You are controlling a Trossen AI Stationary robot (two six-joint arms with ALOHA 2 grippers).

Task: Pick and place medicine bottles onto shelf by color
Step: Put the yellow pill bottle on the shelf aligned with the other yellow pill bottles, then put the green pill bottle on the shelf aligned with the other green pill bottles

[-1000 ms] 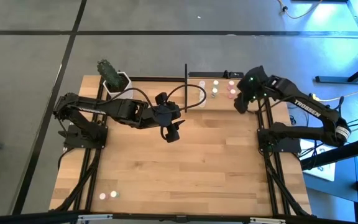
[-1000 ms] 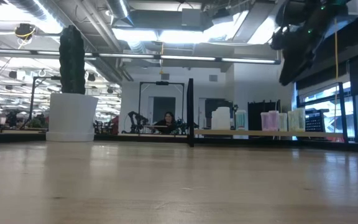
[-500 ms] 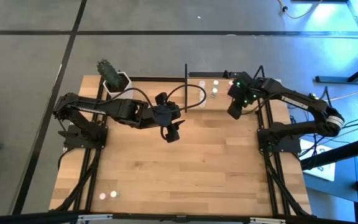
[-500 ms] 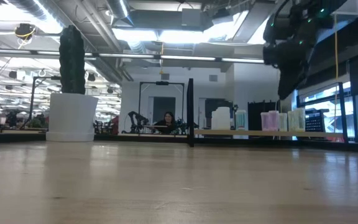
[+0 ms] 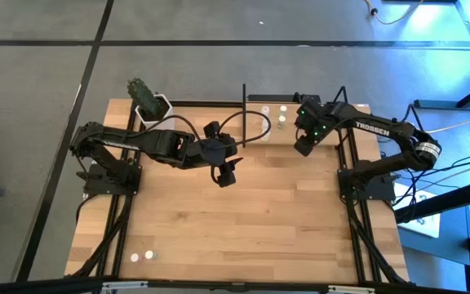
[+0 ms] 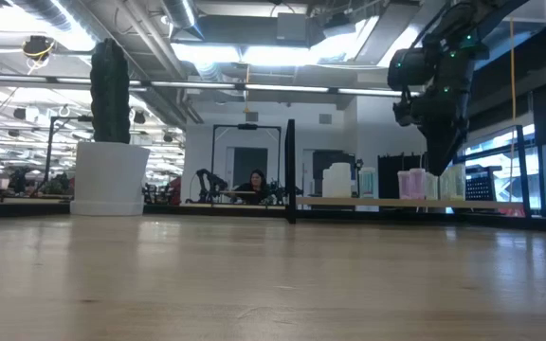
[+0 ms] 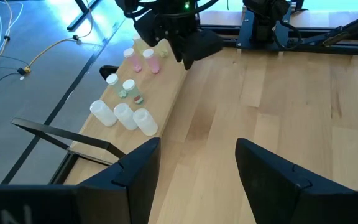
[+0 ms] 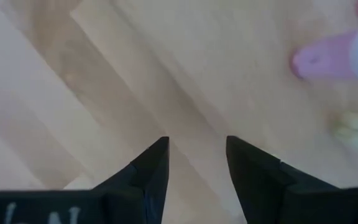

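Right jaws [image 5: 302, 149] empty — parted, near shelf [image 5: 333, 109]

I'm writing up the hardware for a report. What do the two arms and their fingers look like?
Both arms are black and jointed. The right arm has white TROSSEN lettering on its long link and small green lights near the wrist. A thin black cable loops above the left arm. The left gripper and right gripper each have two dark, flat, wedge-shaped fingers.

A white hexagonal plant pot [image 5: 152, 107] holding a cactus [image 6: 110, 90] stands at the table's [image 5: 243, 220] far-left corner.
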